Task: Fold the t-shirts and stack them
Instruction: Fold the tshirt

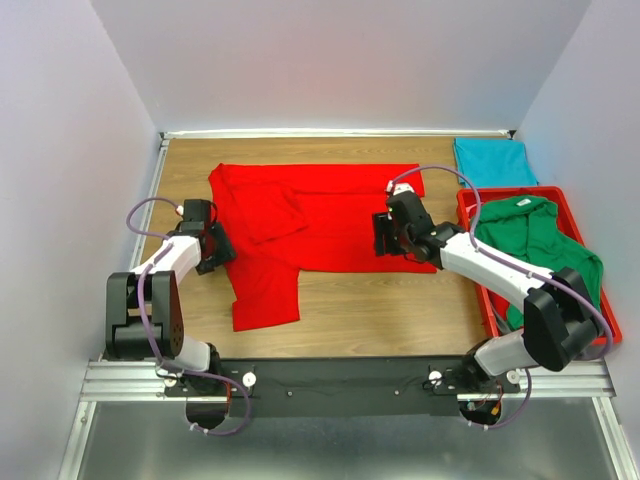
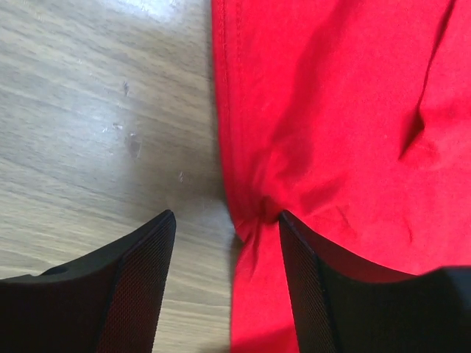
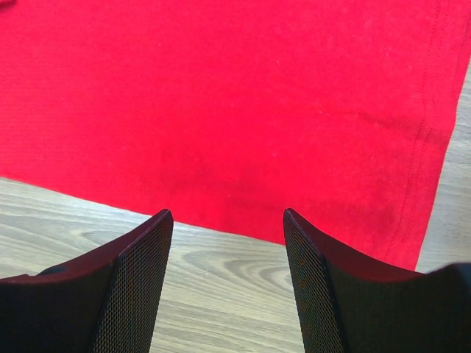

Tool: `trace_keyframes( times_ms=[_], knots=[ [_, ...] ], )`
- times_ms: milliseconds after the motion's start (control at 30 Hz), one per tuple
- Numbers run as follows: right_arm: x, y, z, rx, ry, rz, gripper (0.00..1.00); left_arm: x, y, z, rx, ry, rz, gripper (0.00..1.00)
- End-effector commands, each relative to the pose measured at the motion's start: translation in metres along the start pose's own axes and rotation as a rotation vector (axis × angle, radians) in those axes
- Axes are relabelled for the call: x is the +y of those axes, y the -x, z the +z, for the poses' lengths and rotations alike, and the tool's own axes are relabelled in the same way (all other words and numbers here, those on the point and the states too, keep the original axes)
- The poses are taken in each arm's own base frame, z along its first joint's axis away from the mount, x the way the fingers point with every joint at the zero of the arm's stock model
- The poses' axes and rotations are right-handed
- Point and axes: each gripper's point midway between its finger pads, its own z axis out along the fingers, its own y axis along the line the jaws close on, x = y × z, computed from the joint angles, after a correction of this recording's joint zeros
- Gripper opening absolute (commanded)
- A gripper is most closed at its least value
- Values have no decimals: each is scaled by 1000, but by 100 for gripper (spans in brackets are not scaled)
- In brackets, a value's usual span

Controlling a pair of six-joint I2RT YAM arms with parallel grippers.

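Observation:
A bright red t-shirt [image 1: 320, 210] lies spread across the wooden table, one part hanging toward the near edge at the left. My left gripper [image 1: 220, 250] stands open at the shirt's left edge. In the left wrist view a puckered bit of that red edge [image 2: 254, 228] sits between its fingers [image 2: 309, 287]. My right gripper [image 1: 384, 236] is open at the shirt's near hem. In the right wrist view the red cloth [image 3: 243, 103] lies just beyond the fingertips, with bare wood between them. A folded teal t-shirt [image 1: 493, 162] lies at the back right. A green t-shirt [image 1: 535, 240] is heaped in the tray.
The red plastic tray [image 1: 466, 205] stands at the right edge of the table under the right arm. White walls close in the table on three sides. Bare wood [image 1: 390, 310] shows between the red shirt and the arm bases.

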Motion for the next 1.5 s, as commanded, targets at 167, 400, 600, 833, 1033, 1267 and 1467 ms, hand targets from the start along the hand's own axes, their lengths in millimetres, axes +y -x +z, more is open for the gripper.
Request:
trace_keyframes(
  times_ms=[167,400,600,833,1033,1267,1467],
  knots=[
    [-16,0,-3,-13,-53,-1,69,10,-13,13,35,83,-5,49],
    [-31,0,-2,-18,-101,33,69,11,-17,14,38,76,-1,23],
    [-62,-13,3,30,-175,112,69,7,-13,11,24,55,5,3],
    [-91,-37,4,115,-228,210,69,0,-7,6,-5,13,14,0],
    [-106,-57,5,186,-270,242,63,-1,-1,-1,-36,-6,20,0],
    [-116,-83,9,279,-254,347,61,-5,7,-9,-69,-39,31,0],
    [-115,-98,8,322,-253,383,59,-6,8,-10,-81,-57,39,0]
  ],
)
